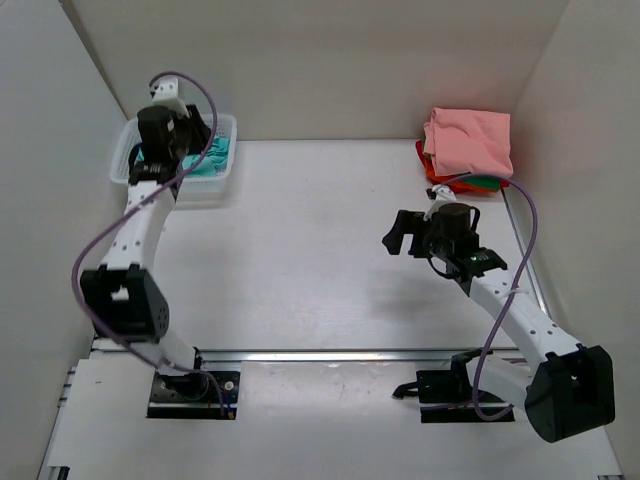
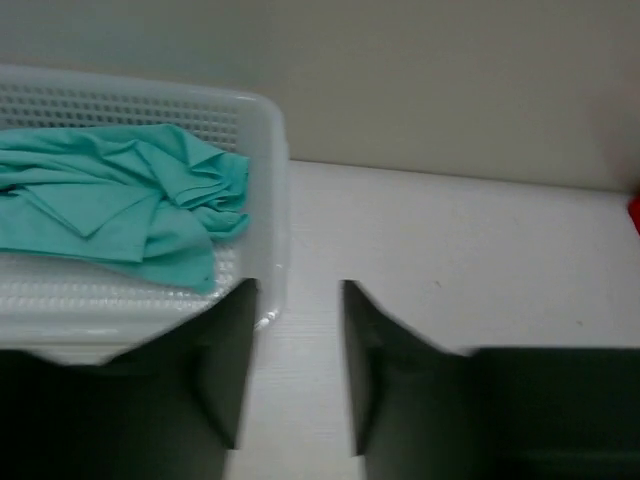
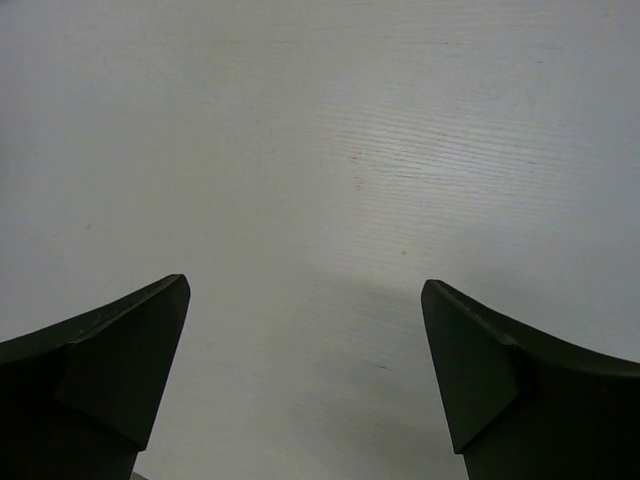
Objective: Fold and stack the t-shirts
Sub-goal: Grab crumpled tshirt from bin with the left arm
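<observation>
A crumpled teal t-shirt (image 2: pixel 120 200) lies in the white mesh basket (image 2: pixel 265 180) at the back left; it also shows in the top view (image 1: pixel 212 160). My left gripper (image 2: pixel 298 290) is open and empty, hovering by the basket's near right corner. A folded salmon pink t-shirt (image 1: pixel 468 142) tops a stack at the back right, with red-orange (image 1: pixel 430 172) and green (image 1: pixel 486 183) shirts under it. My right gripper (image 1: pixel 396 233) is open and empty above bare table, in front of and left of the stack; the wrist view (image 3: pixel 305 290) shows only table between its fingers.
White walls close in the table at the back and on both sides. The basket (image 1: pixel 222 182) stands against the back left corner. A metal rail (image 1: pixel 330 355) runs along the near edge by the arm bases.
</observation>
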Robot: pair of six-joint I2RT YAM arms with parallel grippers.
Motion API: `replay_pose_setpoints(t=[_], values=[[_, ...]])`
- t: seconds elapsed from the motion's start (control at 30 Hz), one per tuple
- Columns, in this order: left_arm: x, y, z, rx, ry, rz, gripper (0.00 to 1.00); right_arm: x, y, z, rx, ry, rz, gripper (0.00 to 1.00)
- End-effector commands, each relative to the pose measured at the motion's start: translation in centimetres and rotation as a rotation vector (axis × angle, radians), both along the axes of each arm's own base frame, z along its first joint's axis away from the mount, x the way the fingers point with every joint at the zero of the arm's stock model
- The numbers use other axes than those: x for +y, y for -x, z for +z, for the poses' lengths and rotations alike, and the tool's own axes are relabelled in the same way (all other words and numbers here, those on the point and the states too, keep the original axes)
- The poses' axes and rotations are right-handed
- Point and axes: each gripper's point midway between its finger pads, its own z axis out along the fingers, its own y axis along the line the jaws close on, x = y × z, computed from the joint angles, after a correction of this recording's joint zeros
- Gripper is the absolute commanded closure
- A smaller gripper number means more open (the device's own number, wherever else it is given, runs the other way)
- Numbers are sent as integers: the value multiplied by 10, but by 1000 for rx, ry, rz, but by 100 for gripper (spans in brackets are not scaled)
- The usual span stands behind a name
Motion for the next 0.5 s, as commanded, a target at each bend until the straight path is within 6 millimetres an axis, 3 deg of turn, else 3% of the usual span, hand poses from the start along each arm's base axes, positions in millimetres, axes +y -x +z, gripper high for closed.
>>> replay_pose_setpoints(t=[0.0, 0.03, 0.07, 0.1, 0.13, 0.17, 0.23, 0.27, 0.3, 0.33, 0.43, 0.47], values=[[45, -53, 1, 10, -51, 157, 41, -2, -18, 37, -120, -24, 21, 1], [52, -64, 14, 3, -49, 176, 34, -1, -17, 35, -119, -26, 24, 1], [58, -81, -15, 65, -60, 191, 31, -1, -17, 37, -125, -25, 30, 1], [64, -97, -29, 97, -65, 201, 28, 0, -16, 41, -135, -26, 34, 1], [71, -105, -24, 85, -64, 209, 27, 0, -16, 38, -127, -22, 37, 1], [76, -117, -52, 131, -59, 227, 24, 1, -15, 43, -141, -26, 38, 1], [91, -134, -71, 150, -48, 257, 23, 4, -12, 44, -143, -39, 40, 1], [91, -143, -89, 182, -48, 262, 22, 4, -13, 46, -150, -49, 39, 0], [98, -146, -116, 230, -45, 277, 20, 5, -13, 49, -158, -56, 48, 1], [99, -148, -121, 251, -26, 285, 17, 5, -13, 49, -153, -60, 41, 1], [101, -153, -178, 352, 25, 310, 16, 5, -18, 54, -169, -54, 44, 0], [107, -154, -184, 362, 28, 332, 16, 6, -19, 53, -162, -53, 49, 1]])
